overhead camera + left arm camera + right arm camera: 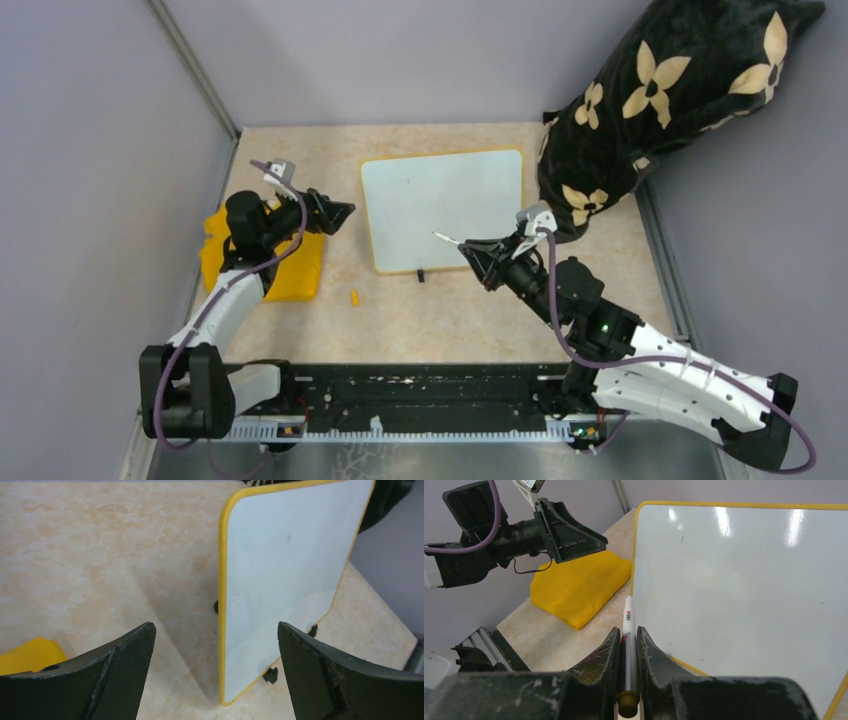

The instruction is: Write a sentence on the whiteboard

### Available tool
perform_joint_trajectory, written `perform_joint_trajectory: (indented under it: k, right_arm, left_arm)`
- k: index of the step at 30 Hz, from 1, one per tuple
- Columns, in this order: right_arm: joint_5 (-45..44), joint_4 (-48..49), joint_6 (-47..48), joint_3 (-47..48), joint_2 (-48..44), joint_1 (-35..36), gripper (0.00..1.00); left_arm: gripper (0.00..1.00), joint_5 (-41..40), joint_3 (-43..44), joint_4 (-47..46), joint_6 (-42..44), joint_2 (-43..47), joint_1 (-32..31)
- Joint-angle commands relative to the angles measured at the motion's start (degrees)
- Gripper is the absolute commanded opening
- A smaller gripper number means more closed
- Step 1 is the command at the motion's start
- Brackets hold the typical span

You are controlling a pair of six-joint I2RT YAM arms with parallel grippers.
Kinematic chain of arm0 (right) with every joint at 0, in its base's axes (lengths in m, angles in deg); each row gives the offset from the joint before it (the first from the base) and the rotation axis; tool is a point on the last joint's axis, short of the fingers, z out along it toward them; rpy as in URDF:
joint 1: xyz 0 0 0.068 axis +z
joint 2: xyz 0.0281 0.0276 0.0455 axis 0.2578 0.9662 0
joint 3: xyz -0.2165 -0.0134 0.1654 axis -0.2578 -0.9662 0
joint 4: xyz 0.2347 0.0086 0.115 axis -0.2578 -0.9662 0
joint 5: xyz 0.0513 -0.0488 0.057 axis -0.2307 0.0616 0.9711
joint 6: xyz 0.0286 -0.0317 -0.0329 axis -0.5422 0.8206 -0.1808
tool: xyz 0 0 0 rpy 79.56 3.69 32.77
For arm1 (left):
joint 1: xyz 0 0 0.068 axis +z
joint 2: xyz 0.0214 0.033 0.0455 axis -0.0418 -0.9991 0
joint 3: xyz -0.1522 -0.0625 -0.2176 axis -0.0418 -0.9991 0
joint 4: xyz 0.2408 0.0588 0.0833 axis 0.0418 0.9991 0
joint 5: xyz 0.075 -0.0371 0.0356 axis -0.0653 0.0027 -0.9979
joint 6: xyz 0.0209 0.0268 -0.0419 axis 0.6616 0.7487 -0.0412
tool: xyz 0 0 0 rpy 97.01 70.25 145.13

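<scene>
The whiteboard (pixel 440 205) stands at a slant mid-table, white with a yellow rim and small black feet on its near edge. The sentence does not show in any view; the board's face (pixel 744 595) looks plain white with a few tiny specks. My right gripper (pixel 480 250) hovers at the board's near right part, shut on a white marker (pixel 628 612) whose tip points over the board (pixel 437 236). My left gripper (pixel 335 212) is open and empty just left of the board, with the board's left edge (pixel 285 580) seen between its wide-apart fingers (pixel 215 630).
A folded yellow cloth (pixel 265 260) lies at the left under the left arm. A small orange cap (pixel 354 296) sits on the table in front of the board. A black flowered cushion (pixel 660 90) fills the back right corner, close to the board.
</scene>
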State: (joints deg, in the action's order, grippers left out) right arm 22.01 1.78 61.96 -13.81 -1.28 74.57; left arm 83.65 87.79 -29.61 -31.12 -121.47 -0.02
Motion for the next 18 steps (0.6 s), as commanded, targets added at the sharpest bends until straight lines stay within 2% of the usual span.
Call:
perform_joint_trajectory:
  k: [1, 4, 6, 14, 18]
  right_arm:
    - [-0.48, 1.08, 0.13, 0.84, -1.58, 0.48, 0.0]
    - [-0.54, 1.27, 0.17, 0.22, -2.56, 0.48, 0.0]
    - [-0.72, 1.19, 0.21, -0.14, -3.11, 0.52, 0.0]
    - [-0.97, 1.64, 0.64, -0.55, -2.92, 0.48, 0.0]
    - [-1.01, 1.41, 0.83, -0.09, -2.21, 0.48, 0.0]
  left_arm:
    - [0.95, 16.84, -2.99, -15.4, -7.23, -1.93, 1.96]
    - [0.94, 23.62, -7.39, -28.83, -14.85, -5.39, 4.26]
    - [0.92, 26.66, -8.24, -32.98, -16.54, -8.02, 4.21]
    - [0.83, 37.28, -3.83, -39.16, -15.99, -21.54, 3.33]
    - [0.81, 38.23, -3.26, -41.43, -14.9, -27.04, 3.58]
